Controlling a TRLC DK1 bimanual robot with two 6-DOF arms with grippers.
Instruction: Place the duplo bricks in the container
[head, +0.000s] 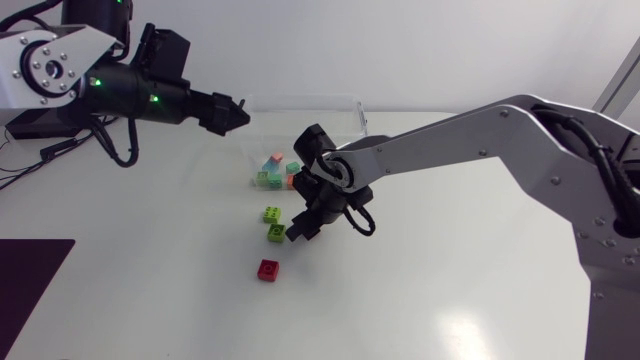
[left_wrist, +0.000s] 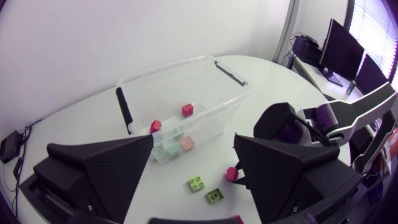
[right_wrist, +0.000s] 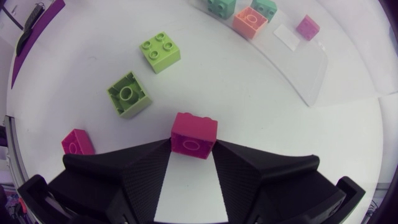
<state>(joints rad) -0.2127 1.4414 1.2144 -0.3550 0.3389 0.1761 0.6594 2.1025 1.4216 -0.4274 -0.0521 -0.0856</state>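
Note:
A clear plastic container (head: 345, 104) stands at the back middle, with several bricks (head: 278, 170) at its near end. On the table in front lie a lime brick (head: 272, 213), a second lime brick (head: 276, 232) and a red brick (head: 268, 269). My right gripper (right_wrist: 194, 146) is down on the table beside the second lime brick, its fingers against both sides of a magenta brick (right_wrist: 194, 134). In the head view the right gripper (head: 300, 229) hides that brick. My left gripper (head: 236, 111) hangs open and empty, up beside the container's left end.
The container (left_wrist: 231, 76) has black clip handles at both ends. A dark mat (head: 28, 282) lies at the table's front left. Bare white table spreads in front of and to the right of the loose bricks.

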